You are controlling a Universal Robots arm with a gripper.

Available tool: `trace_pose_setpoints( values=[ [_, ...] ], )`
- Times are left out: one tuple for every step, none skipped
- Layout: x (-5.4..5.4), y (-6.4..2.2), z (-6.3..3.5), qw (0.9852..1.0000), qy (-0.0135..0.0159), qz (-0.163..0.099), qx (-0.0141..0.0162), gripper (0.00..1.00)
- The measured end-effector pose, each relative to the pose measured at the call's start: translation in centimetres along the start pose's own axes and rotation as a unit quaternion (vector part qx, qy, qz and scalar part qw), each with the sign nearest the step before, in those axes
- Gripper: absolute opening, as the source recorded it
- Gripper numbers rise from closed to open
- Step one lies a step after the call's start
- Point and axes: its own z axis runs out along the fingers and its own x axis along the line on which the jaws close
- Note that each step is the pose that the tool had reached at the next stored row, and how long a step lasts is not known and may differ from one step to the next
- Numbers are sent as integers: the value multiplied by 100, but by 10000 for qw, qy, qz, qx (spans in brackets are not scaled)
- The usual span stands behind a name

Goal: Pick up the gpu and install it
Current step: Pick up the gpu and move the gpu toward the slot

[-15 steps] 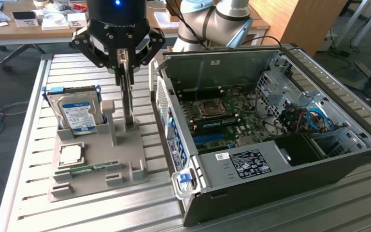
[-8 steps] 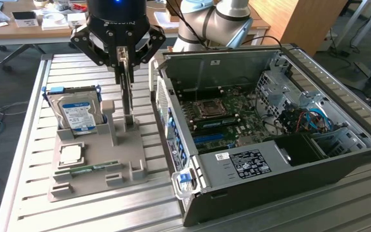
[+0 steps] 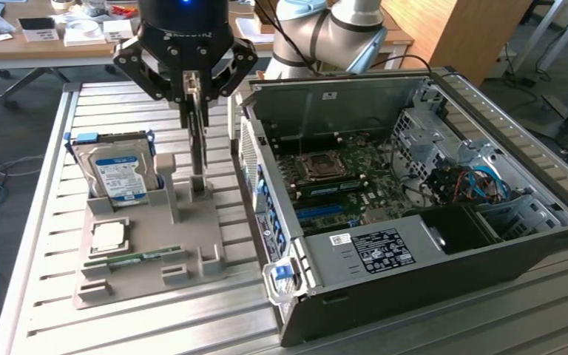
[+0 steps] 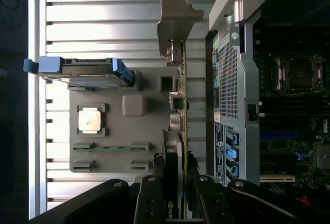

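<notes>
The end effector (image 3: 194, 100) is closed to a narrow pinch on the top edge of the gpu (image 3: 199, 151), which hangs upright above the grey holder (image 3: 136, 274) on the bench (image 3: 38, 310) beside the open computer case (image 3: 521, 244), so installing is not yet done.

The gripper (image 3: 196, 100) is black, with a blue light at its top. The gpu (image 3: 198, 144) between its fingers is dark, with a tan-yellow edge in the wrist view. The fixture tray (image 3: 151, 248) beneath the gripper is plain grey. The hard drive (image 3: 116, 174) beside the gripper is silver, with a blue-and-white label and blue side rails. The memory stick (image 3: 131, 259), farther from the gripper, is green. The computer case (image 3: 413, 281), on the gripper's other side, is black, with a green motherboard (image 3: 339, 174) and blue cables (image 3: 481, 181). The table (image 3: 38, 296) is silver and ribbed.
</notes>
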Motion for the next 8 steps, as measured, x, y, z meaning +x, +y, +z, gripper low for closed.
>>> trace_pose_setpoints(
  values=[
    [-19,1,0,10000,0,0,0,27],
    [-37,1,-1,10000,0,0,0,27],
    [-57,2,-1,10000,0,0,0,27],
    [-79,3,-1,10000,0,0,0,27],
    [-102,4,-2,10000,0,0,-1,27],
    [-129,5,-2,10000,0,0,-3,27],
    [-158,6,-1,10000,-1,0,-6,27],
    [-189,7,-3,10000,1,-1,-8,27]
  ],
)
